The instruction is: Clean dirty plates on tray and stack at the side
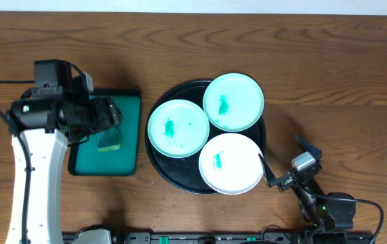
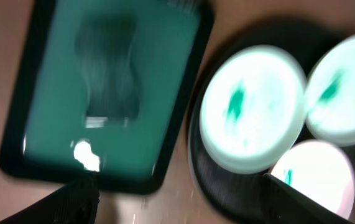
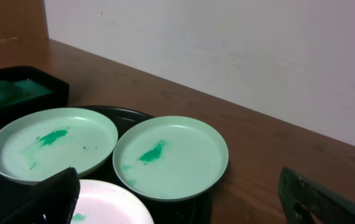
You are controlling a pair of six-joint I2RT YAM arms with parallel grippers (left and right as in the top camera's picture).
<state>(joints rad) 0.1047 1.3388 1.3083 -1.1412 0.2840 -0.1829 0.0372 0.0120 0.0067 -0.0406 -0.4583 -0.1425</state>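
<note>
Wood table (image 1: 329,61): three smeared plates (image 1: 177,129) crowd black tray (image 1: 154,157) at table centre, w/ my left claw (image 1: 112,116) and right claw (image 1: 281,150) both spread wide, empty. Risk: plates sit touching, so lifting one may drag its neighbour off the rim.

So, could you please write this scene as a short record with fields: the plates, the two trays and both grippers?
surface: brown wooden table
round black tray: holds all three plates
pale mint-green round plates: two, the second further back; both have green smears
white round plate: front of tray, small green smear
green rectangular tray: left of the black tray, not touching it
left gripper: open, above the green tray
right gripper: open, beside the white plate, empty
</note>
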